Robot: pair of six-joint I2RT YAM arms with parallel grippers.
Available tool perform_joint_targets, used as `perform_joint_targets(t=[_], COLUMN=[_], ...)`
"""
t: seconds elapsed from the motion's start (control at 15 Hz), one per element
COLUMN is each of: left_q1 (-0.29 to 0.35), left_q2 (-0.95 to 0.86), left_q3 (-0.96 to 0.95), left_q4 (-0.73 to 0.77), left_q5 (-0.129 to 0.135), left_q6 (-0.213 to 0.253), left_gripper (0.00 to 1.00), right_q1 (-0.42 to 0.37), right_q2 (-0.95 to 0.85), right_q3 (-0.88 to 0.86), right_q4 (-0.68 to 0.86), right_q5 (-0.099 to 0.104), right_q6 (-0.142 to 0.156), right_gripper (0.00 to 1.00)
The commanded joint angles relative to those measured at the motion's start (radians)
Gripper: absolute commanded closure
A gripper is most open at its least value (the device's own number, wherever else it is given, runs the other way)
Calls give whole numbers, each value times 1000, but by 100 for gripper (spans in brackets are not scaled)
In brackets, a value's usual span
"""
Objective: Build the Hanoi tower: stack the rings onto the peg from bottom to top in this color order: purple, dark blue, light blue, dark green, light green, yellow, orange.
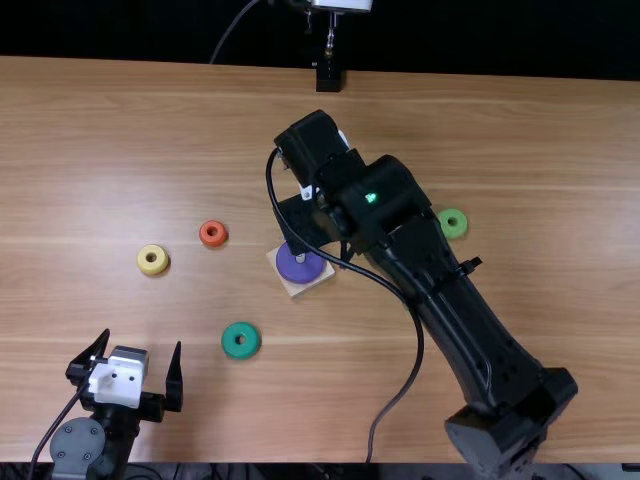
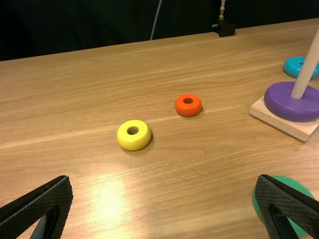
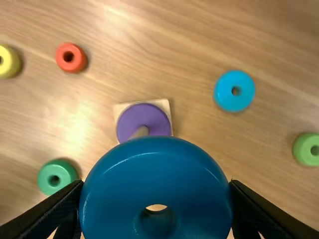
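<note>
"Across the light brown wooden table (image 1: 540,150), long grain lines run, and a black cloth hangs behind. Beyond the far edge I notice also a small black stand (image 1: 328,76). How are the arms placed?"

"The right arm (image 1: 440,290) slants from the near edge towards the middle. Its gripper (image 1: 308,222) is near the wooden base (image 1: 300,289). The left gripper (image 1: 141,342) is near the near left corner, with its fingers spread wide and nothing between them."

"And what do the right fingers do?"

"They pinch the dark blue ring (image 3: 157,174) from two sides, in the air. The purple ring (image 1: 290,266) is around the peg (image 2: 307,67), upon the base."

"Where are the other rings, please?"

"They lie flat on the table. The yellow ring (image 1: 152,260) and the orange ring (image 1: 213,233) are left of the base, the dark green ring (image 1: 241,341) is nearer to us, the light blue ring (image 3: 235,91) is beyond the base, and the light green ring (image 1: 453,223) is to the right."
</note>
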Motion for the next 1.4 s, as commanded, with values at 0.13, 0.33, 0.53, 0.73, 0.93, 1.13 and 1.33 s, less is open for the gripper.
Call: perform_joint_targets(t=[0.13,0.33,0.53,0.73,0.93,1.13,1.33], left_q1=[11,11,11,11,11,11,11], left_q2=[-12,-12,-12,-12,-12,-12,-12], left_q3=[-105,-105,-105,-105,-105,-105,-105], left_q4=[-79,-79,-79,-79,-79,-79,-79], left_q5=[15,15,15,15,15,15,15], left_q6=[13,13,13,13,13,13,13], left_gripper=[0,0,0,0,0,0,0], right_q1=[28,31,30,30,30,30,25], right_q2=[43,70,87,101,110,123,123], right_q3=[54,56,54,54,42,11,-21], right_q4=[2,3,5,7,5,2,2], right_q5=[10,10,10,10,10,10,10], right_q6=[2,1,1,1,-1,-3,1], right_gripper=[100,100,100,100,100,100,100])
